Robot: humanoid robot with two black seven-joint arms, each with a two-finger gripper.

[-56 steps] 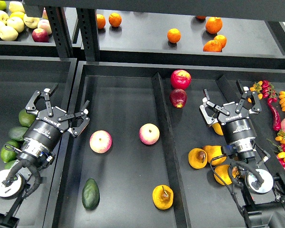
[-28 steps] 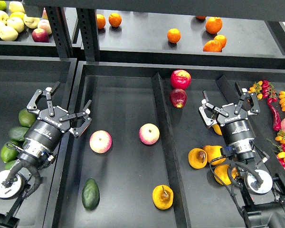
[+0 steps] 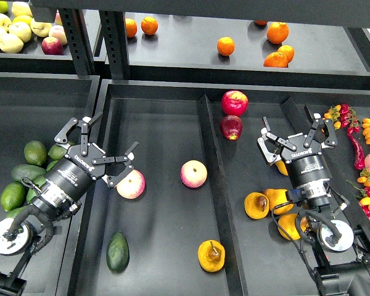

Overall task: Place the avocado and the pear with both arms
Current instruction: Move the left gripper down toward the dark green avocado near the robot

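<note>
The dark green avocado (image 3: 118, 251) lies in the middle tray near its front left. The golden pear (image 3: 211, 255) with a brown stem patch lies near the tray's front right, beside the divider. My left gripper (image 3: 102, 148) is open and empty, above the tray's left wall, just left of a pink-yellow apple (image 3: 131, 184) and well behind the avocado. My right gripper (image 3: 294, 139) is open and empty, over the right compartment behind several yellow pears (image 3: 268, 201).
A second pink-yellow apple (image 3: 193, 173) lies mid-tray. Two red apples (image 3: 234, 102) sit at the back by the divider (image 3: 211, 166). Lighter green avocados (image 3: 35, 152) fill the left bin. Chillies (image 3: 356, 148) lie at far right. Oranges (image 3: 226, 45) sit on the rear shelf.
My left gripper has moved right and slightly forward, from over the left bin to the tray's left wall near the apple. The right arm has barely moved.
</note>
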